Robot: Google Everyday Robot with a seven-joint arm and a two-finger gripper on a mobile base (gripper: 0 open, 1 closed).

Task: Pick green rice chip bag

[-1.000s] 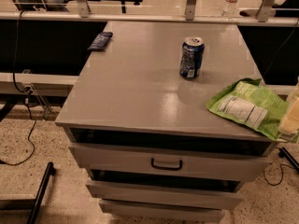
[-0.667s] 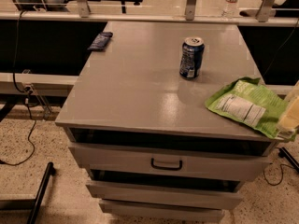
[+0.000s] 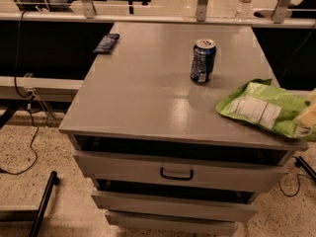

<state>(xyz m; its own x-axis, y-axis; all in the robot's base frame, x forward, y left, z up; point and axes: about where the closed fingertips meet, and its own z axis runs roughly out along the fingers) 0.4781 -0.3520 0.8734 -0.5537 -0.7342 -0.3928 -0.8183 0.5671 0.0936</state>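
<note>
Reach looks long enough: the flat, crinkly lime-green rice chip bag (image 3: 261, 110) lies at the grey table's (image 3: 148, 93) front-right corner, long axis roughly left-right. My gripper (image 3: 307, 116) sits at its right end, and it is closed.

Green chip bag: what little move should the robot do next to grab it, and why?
Probably keep the claw shut on the right end of the green rice chip bag and lift it. The claw shows only at the right edge, shut on the bag's right end, and the bag lies flat near the front right corner of the cabinet top, apart from the blue can.
</note>
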